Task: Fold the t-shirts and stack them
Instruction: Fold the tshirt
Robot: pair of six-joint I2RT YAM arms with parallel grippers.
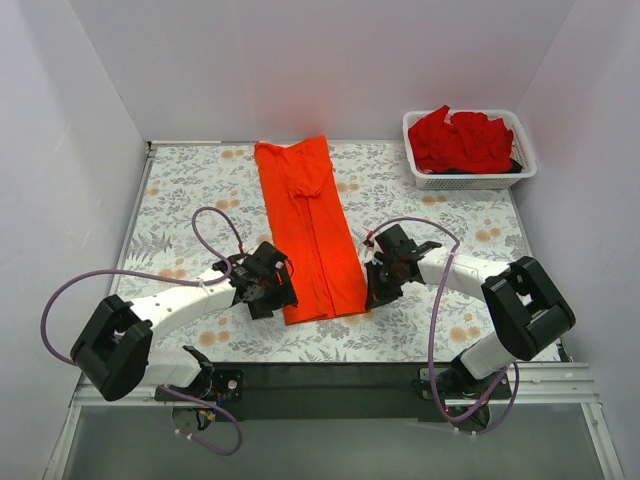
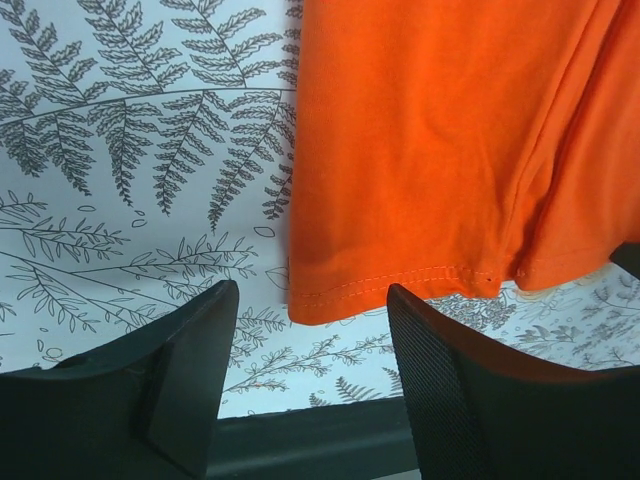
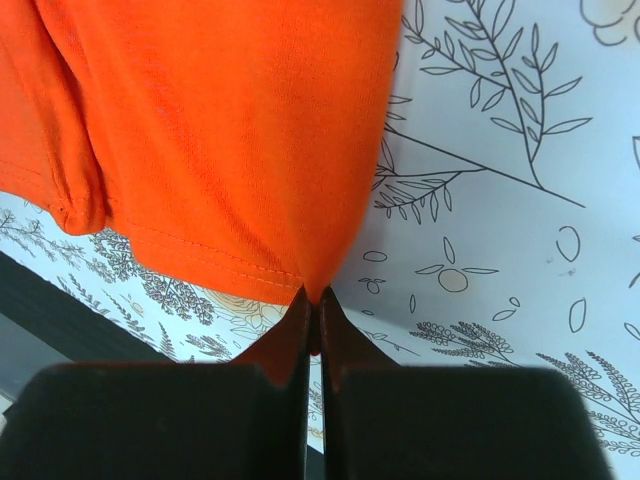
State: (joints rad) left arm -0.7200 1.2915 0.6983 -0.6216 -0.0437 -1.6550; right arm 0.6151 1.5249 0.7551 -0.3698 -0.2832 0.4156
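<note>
A bright orange-red t-shirt [image 1: 308,225] lies folded into a long narrow strip down the middle of the floral table. My left gripper [image 1: 272,295] is open at its near left corner; in the left wrist view the hem [image 2: 390,285] lies just beyond the gap between my fingers [image 2: 312,310], untouched. My right gripper [image 1: 372,292] is shut on the shirt's near right hem corner [image 3: 318,285], which is pinched between the fingertips. Deeper red t-shirts [image 1: 460,138] are heaped in a white mesh basket [image 1: 470,181] at the far right.
The floral table cover [image 1: 200,190] ends at a black front edge [image 1: 330,375] near the arm bases. White walls close in the back and both sides. The arms' purple cables loop over the table on each side.
</note>
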